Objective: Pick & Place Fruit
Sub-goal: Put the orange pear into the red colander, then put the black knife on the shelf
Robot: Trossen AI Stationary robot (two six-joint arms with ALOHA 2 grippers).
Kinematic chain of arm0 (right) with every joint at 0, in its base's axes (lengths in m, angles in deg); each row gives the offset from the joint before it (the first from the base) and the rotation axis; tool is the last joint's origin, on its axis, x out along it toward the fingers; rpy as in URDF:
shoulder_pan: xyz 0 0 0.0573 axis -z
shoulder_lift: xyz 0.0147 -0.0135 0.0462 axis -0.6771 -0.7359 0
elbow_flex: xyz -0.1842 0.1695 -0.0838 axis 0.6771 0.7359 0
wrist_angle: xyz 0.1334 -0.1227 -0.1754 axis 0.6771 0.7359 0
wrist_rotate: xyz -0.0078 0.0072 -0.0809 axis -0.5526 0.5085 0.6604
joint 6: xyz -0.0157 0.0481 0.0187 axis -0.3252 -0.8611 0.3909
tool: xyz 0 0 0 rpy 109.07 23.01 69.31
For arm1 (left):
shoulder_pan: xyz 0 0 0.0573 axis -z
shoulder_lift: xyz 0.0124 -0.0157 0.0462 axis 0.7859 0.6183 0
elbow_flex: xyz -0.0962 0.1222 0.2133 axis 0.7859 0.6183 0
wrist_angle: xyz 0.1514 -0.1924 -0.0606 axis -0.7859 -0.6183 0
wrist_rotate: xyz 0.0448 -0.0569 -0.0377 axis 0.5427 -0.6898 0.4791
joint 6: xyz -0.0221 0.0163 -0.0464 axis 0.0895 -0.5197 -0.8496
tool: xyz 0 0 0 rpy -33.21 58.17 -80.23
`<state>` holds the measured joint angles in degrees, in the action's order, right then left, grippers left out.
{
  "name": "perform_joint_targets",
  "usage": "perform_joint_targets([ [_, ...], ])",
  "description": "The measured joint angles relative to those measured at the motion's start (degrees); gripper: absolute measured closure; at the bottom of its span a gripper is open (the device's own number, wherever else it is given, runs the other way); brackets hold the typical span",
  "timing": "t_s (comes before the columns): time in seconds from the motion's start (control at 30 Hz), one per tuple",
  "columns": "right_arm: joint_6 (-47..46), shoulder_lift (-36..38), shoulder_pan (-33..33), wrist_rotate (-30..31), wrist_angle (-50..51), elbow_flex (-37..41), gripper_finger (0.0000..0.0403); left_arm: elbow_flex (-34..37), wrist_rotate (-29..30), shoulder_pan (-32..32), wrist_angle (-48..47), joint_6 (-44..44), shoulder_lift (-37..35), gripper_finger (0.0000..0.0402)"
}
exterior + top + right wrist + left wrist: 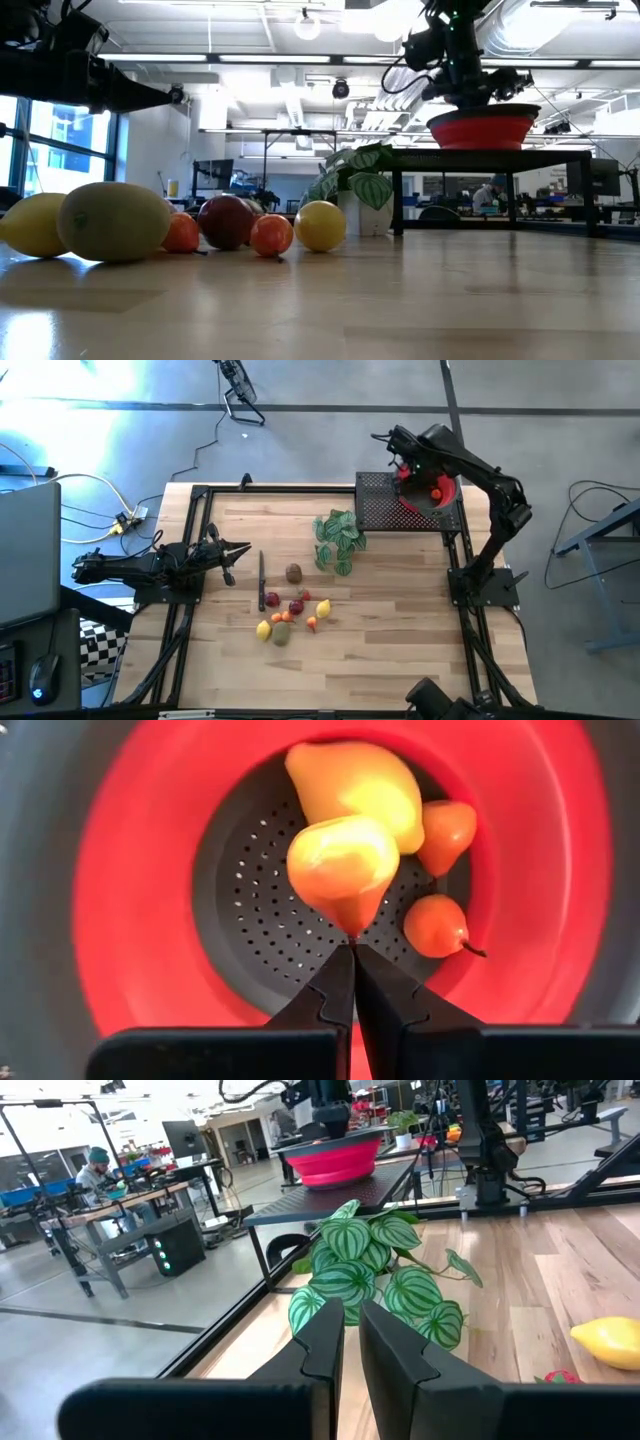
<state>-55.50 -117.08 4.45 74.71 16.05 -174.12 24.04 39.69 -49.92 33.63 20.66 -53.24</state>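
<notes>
Several small toy fruits (290, 615) lie on the wooden table near its middle: yellow lemons, red and orange pieces, and a brown one (293, 572) a little apart. The red bowl (443, 492) stands on a black perforated stand (385, 510) at the far right. My right gripper (352, 952) hangs over the bowl (130, 900), shut on a yellow-orange fruit (343, 860). Inside the bowl lie a yellow fruit (360, 780) and two orange ones (446, 830). My left gripper (235, 550) rests shut at the table's left, holding nothing. My right gripper pinches the yellow-orange fruit by its pointed end (350, 925) between the two fingertips (335, 982). The fingers come from above, pointing steeply down into the bowl. The fruit hangs below them, clear of the bowl's perforated bottom (260, 920).
A green leafy sprig (340, 538) stands beside the stand, between the fruits and the bowl. A dark slim tool (262, 580) lies left of the fruits. The table's near third is bare wood (380, 660). The black frame rails (190, 540) run along the table's sides.
</notes>
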Motion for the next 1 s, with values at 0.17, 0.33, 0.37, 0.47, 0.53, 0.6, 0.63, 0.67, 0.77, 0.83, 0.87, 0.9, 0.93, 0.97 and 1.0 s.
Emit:
perform_joint_targets([
  [0.17, -1.38, 0.0, 0.0, -0.02, -0.48, 1.86, 0.0399, 0.0, -0.02, 0.0, 0.0, 0.01, 0.0, 0.0368],
  [0.33, -1.48, 0.0, 0.0, -1.16, -1.12, 3.58, 0.0399, 0.0, -0.02, -0.01, 0.0, 0.0, 0.0, 0.0368],
  [0.37, -1.47, 0.0, -0.01, -1.19, -1.26, 3.72, 0.0399, 0.0, -0.02, 0.01, 0.0, 0.02, 0.0, 0.0368],
  [0.47, -1.16, 0.0, -0.04, 0.64, -1.92, 3.84, 0.0399, 0.0, -0.04, -0.01, 0.0, 0.0, 0.0, 0.0368],
  [0.53, -1.06, 0.0, -0.07, 3.0, -2.45, 3.84, 0.0399, 0.0, -0.04, 0.0, -0.01, 0.0, 0.0, 0.0368],
  [0.6, -0.2, 0.0, -0.07, 3.25, -2.41, 3.84, 0.0394, 0.0, -0.04, -0.01, -0.01, 0.01, 0.0, 0.0368],
  [0.63, 0.39, 0.0, -0.07, 3.21, -2.42, 3.84, 0.0389, 0.0, -0.04, 0.01, 0.0, 0.0, 0.0, 0.0368],
  [0.67, 0.6, 0.0, -0.09, 3.26, -2.4, 3.84, 0.0382, 0.0, -0.03, -0.01, 0.0, 0.0, 0.0, 0.0368],
  [0.77, 0.9, 0.0, -0.22, 3.6, -2.42, 3.84, 0.0352, 0.0, -0.04, 0.0, -0.01, 0.0, 0.0, 0.0368],
  [0.83, 0.91, 0.0, -0.24, 4.43, -2.43, 3.84, 0.0326, 0.0, -0.04, -0.01, -0.02, 0.0, 0.0, 0.0368],
  [0.87, 0.95, 0.0, -0.24, 5.03, -2.45, 3.84, 0.0313, 0.0, -0.04, -0.01, -0.01, 0.0, 0.0, 0.0368],
  [0.9, 1.24, 0.0, -0.24, 5.55, -2.53, 3.84, 0.03, 0.0, -0.04, 0.01, 0.0, 0.0, 0.0, 0.0368],
  [0.93, 1.57, 0.0, -0.24, 5.87, -2.6, 3.84, 0.0288, 0.0, -0.04, -0.01, -0.02, 0.0, 0.0, 0.0368],
  [0.97, 1.51, 0.0, -0.24, 6.15, -2.62, 3.84, 0.0279, 0.0, -0.04, -0.01, -0.01, 0.0, 0.0, 0.0368],
  [1.0, 1.2, 0.0, -0.24, 6.46, -2.59, 3.84, 0.0272, 0.0, -0.04, 0.0, -0.02, 0.0, 0.0, 0.0368],
])
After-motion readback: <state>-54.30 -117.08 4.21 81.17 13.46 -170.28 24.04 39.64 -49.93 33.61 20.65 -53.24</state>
